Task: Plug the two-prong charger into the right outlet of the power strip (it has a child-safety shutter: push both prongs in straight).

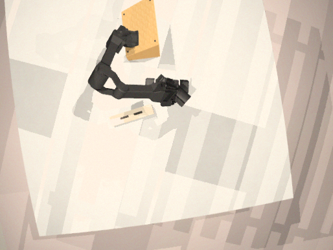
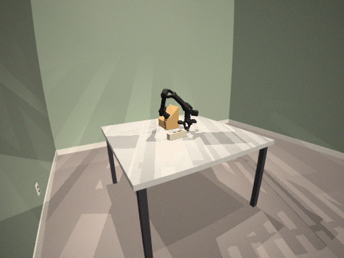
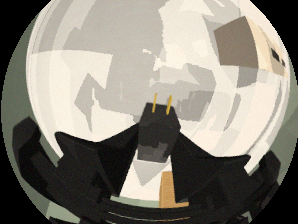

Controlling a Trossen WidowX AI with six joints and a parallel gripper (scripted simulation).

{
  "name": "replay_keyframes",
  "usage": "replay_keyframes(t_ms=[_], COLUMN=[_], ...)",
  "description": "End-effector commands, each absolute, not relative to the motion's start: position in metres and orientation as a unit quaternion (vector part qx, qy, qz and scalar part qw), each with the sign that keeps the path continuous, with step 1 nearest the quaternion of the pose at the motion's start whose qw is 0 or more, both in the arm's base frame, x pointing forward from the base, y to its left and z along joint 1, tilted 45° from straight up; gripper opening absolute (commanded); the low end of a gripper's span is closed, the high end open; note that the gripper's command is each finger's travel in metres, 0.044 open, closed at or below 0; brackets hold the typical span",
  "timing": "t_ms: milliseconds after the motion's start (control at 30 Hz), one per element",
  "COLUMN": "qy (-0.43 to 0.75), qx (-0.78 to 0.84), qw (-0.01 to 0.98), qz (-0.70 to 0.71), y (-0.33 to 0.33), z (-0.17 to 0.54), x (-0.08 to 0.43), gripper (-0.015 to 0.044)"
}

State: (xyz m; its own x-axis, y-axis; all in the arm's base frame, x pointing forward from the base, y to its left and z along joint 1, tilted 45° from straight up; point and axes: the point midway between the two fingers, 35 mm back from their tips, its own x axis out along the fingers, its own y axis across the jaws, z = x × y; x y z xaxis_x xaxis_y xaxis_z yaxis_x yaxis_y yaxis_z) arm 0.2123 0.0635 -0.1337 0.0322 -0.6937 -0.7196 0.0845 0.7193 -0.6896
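The black charger (image 3: 157, 131) sits between the fingertips in the wrist view, its two gold prongs pointing away from the gripper, toward the top of that view. My gripper (image 3: 156, 127) (image 2: 187, 129) is shut on the charger, one finger on each side of its body. In the top view the arm hides the charger. The cream power strip (image 1: 148, 111) (image 2: 172, 136) (image 3: 264, 50) lies on the table beside the gripper, with two dark outlets on its top face. In the wrist view it is at the upper right. The prongs are apart from the strip.
An orange wedge-shaped block (image 1: 144, 30) (image 2: 173, 119) (image 3: 167, 190) stands by the arm's base. The white table (image 1: 227, 207) (image 2: 201, 154) carries the arm, the block and the strip. Striped shadows cross the table top.
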Motion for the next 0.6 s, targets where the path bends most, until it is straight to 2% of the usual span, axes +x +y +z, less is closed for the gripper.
replay_keyframes(t_ms=[0,267,567], qy=[0.632,0.632,0.638], qx=[-0.235,-0.238,-0.242], qw=[0.682,0.68,0.678], qz=[-0.284,-0.285,-0.272], y=[0.077,0.098,0.089], z=[-0.123,-0.102,-0.093], x=[0.213,0.204,0.212], gripper=[0.0,0.0,0.0])
